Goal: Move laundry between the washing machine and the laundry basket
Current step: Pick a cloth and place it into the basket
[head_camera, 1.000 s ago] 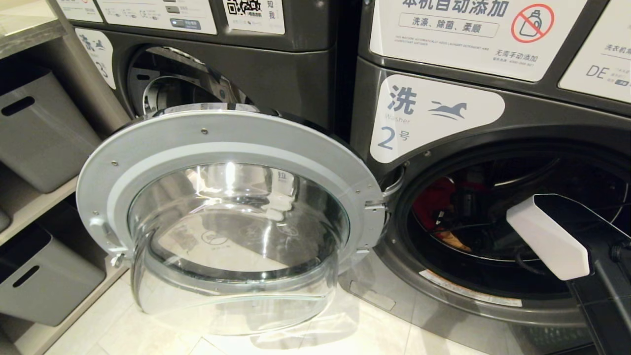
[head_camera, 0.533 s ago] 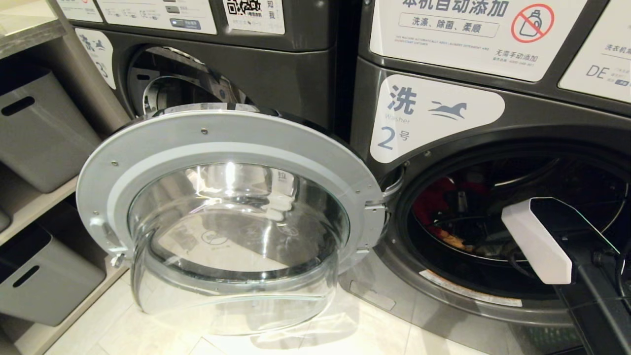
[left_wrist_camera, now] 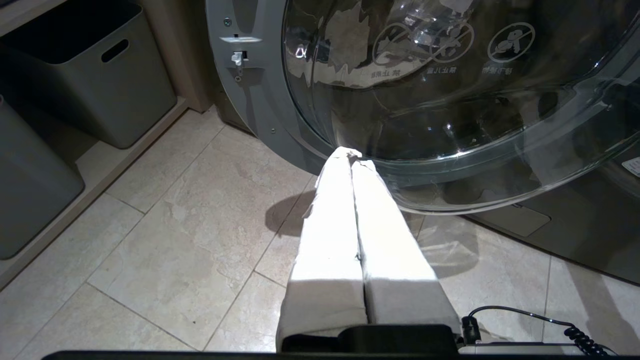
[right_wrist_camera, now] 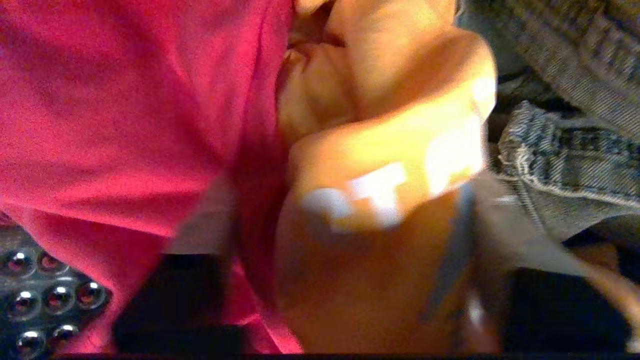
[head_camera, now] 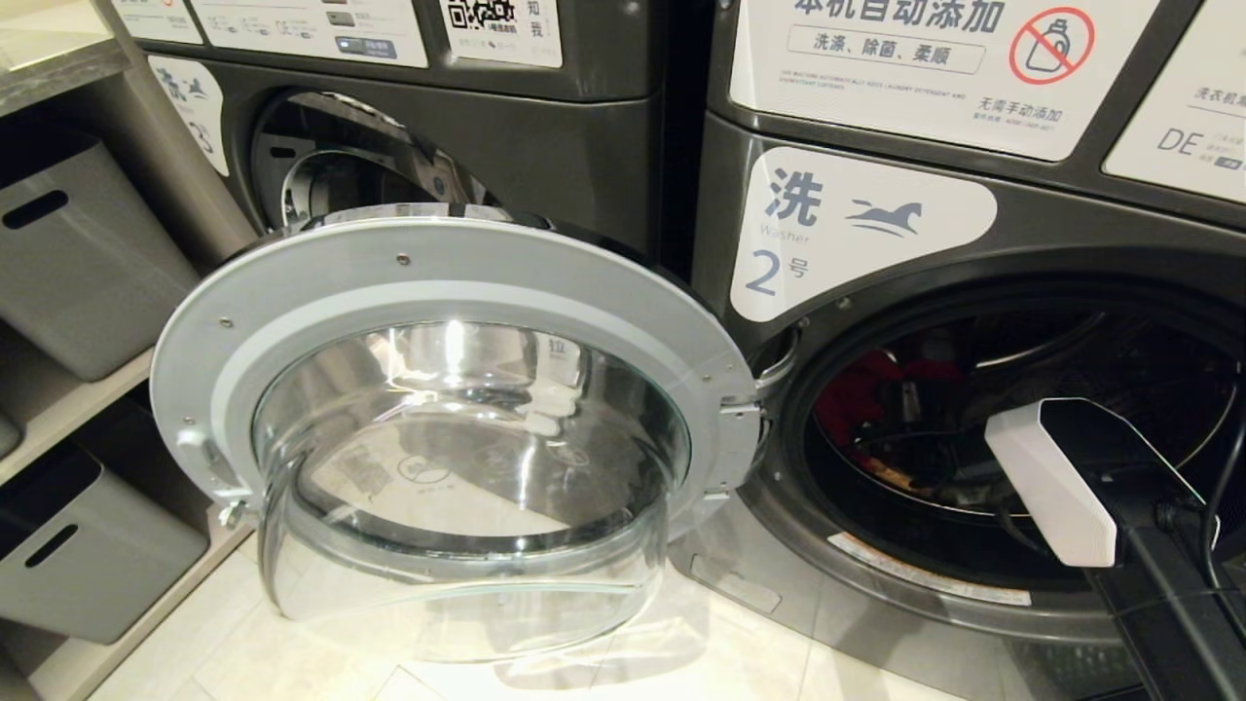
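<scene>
Orange cloth (right_wrist_camera: 380, 165) fills the right wrist view; right gripper is mostly open, closing. Since a second ago the right arm (head_camera: 1061, 487) has sunk deeper into the washing machine (head_camera: 973, 292) drum — beside red fabric (right_wrist_camera: 125, 100) and ribbed denim (right_wrist_camera: 565, 155). Left gripper (left_wrist_camera: 350, 155) is closed, empty, above tiled floor (left_wrist_camera: 165, 240).

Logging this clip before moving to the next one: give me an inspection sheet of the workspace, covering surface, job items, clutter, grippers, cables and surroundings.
Surface: pale tiled floor, bare where seen.
Job's things: washer 2 drum open, door swung wide; red garment, orange garment and denim inside. Laundry basket: only a bit seen.
Clutter: nothing seen.
Grippers: right arm reaching into the drum, its fingers buried in the clothes; left gripper shut, parked low beside the door glass.
Cables: coiled black lead by the left wrist; black lead on the right arm.
Surroundings: grey bins on shelves; second washer at left.
</scene>
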Available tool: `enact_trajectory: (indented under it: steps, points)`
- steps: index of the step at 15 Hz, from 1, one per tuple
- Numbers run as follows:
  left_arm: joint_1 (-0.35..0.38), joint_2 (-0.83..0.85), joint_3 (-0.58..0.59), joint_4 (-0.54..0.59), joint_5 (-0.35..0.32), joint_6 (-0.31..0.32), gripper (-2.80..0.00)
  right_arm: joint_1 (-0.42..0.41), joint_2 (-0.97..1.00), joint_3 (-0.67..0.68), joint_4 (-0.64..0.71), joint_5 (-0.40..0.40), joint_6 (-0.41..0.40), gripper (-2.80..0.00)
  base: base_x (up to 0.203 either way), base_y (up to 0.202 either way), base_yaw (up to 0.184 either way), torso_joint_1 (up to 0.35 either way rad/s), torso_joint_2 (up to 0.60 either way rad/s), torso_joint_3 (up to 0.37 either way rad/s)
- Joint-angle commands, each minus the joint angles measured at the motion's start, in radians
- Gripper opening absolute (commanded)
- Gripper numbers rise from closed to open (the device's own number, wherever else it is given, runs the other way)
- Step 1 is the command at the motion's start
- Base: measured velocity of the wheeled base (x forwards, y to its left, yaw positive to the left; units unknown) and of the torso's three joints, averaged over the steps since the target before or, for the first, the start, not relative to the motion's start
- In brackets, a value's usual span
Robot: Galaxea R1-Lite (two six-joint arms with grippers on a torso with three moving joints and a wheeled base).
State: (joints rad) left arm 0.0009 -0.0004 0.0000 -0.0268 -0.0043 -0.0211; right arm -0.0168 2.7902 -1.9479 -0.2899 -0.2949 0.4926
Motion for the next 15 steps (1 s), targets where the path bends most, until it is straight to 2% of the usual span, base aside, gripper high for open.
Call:
enact_trajectory:
  steps: [1, 11, 15]
  points:
    - [-0.001, -0.001, 0.011, -0.001, 0.0, 0.0, -2.8, 0.0, -0.014, 0.0, -0.002, -0.001, 0.001, -2.8, 0.0, 0.0, 0.0, 0.0, 0.0, 0.0]
    - [-0.001, -0.001, 0.011, -0.001, 0.0, 0.0, -2.8, -0.003, -0.037, 0.004, 0.003, -0.008, 0.004, -2.8, 0.0, 0.0, 0.0, 0.0, 0.0, 0.0]
    - [0.001, -0.001, 0.011, -0.001, 0.0, 0.0, -2.8, -0.001, -0.133, 0.073, -0.002, -0.019, 0.021, -2.8, 0.0, 0.0, 0.0, 0.0, 0.0, 0.0]
